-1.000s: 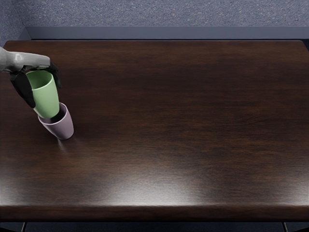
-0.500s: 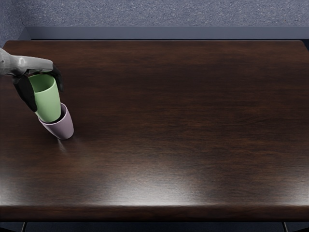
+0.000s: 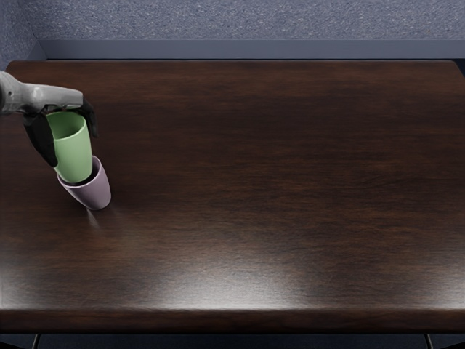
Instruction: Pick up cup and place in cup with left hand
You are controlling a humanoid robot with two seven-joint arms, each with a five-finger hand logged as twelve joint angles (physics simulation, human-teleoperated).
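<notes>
Over the dark wooden bench point(image 3: 276, 182), frame left, your left hand point(image 3: 62, 98) has its black fingers point(image 3: 41, 139) clamped on the tapered green cup point(image 3: 73, 156), base at the mouth of the tapered lilac cup point(image 3: 94, 195), so you're likely placing: align, lower gently, then release.

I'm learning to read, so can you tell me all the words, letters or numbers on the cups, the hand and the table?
There are none I can read: no words or numbers show on the green cup, the pink cup, the left hand or the table.
</notes>
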